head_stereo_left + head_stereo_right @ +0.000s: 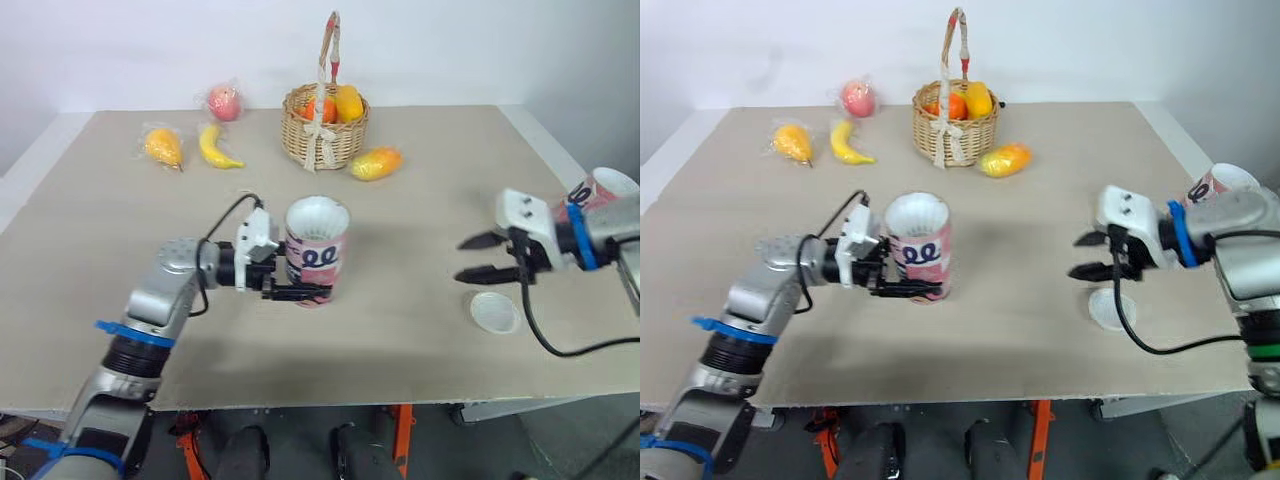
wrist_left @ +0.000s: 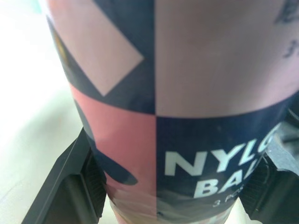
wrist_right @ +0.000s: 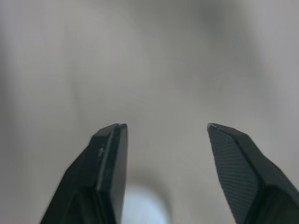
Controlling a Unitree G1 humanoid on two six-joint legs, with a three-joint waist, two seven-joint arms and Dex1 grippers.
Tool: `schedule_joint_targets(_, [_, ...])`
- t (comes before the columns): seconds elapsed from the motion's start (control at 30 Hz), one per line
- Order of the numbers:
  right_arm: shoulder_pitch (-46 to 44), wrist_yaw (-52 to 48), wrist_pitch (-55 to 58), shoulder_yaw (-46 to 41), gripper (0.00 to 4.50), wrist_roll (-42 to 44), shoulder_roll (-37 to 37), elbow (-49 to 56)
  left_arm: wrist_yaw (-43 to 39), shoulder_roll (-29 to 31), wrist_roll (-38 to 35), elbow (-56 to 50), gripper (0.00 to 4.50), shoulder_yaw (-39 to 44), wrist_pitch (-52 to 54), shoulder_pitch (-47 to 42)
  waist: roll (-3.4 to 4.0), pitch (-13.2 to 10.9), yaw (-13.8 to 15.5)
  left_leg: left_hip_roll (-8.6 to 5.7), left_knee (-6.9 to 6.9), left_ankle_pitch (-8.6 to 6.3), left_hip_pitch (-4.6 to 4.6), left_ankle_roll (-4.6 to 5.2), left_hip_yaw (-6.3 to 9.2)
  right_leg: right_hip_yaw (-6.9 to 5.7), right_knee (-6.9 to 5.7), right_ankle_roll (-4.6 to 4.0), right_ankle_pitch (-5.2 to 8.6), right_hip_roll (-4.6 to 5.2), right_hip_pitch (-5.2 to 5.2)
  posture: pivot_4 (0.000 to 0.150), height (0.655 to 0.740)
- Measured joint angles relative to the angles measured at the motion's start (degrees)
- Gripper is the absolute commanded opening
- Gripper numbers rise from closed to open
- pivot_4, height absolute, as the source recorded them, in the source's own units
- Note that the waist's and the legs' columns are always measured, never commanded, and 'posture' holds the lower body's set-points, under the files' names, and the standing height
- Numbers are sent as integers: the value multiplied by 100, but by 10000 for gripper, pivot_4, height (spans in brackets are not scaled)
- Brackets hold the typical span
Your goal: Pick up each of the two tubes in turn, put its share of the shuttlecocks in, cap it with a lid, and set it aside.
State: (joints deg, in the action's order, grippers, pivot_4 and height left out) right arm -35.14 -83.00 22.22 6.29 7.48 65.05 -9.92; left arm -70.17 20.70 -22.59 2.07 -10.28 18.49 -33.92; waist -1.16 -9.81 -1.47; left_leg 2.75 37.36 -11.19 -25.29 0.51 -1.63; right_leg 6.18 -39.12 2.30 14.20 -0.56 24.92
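The left gripper point(image 1: 303, 279) pinches the upright tube point(image 1: 318, 245). The right gripper point(image 1: 476, 257), its fingers spread, hangs near the lid point(image 1: 495, 312), at 4 o'clock from the tube.

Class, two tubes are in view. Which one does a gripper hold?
The middle tube, clamped between the left gripper's fingers. The other tube sits ungripped at the far right, beyond the open right gripper.
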Motion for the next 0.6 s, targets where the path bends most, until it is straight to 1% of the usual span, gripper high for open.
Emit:
schedule_joint_targets(0.07, [63,-79,-270,60,30257,-119,41,-431,119,-251,240,169,32073,-376,-229,67,0,0,-51,0,1,2,15,-1,-3,9,0,22,-6,-5,-6,1500,7400])
schedule_joint_targets(0.13, [51,-93,-344,71,30257,-165,39,-578,170,-291,320,251,32073,-427,-314,78,1,-1,-93,1,1,7,21,0,2,10,0,28,-14,-10,-9,1500,7400])
schedule_joint_targets(0.2, [-37,-96,-436,122,30257,-271,11,-948,301,-417,458,419,32073,-477,-462,67,0,-1,-115,1,4,13,38,2,2,11,0,33,-20,-10,-29,1500,7400])
schedule_joint_targets(0.3, [-159,-88,-565,271,30257,-453,-134,-1504,400,-437,614,561,32073,-555,-548,53,-2,-3,-138,-2,5,13,70,1,-2,19,2,32,-21,-9,-62,1500,7400])
schedule_joint_targets(0.37, [-197,-80,-639,342,30257,-532,-209,-1722,415,-428,633,583,32073,-554,-569,49,-1,-3,-138,-2,5,13,72,1,-3,22,2,31,-20,-9,-63,1500,7400])
schedule_joint_targets(0.6, [-852,61,-974,660,30257,-1021,-661,-3127,487,-394,635,591,32073,-548,-540,49,3,-3,-136,-4,1,12,69,0,-5,26,2,37,-19,-8,-62,1500,7400])
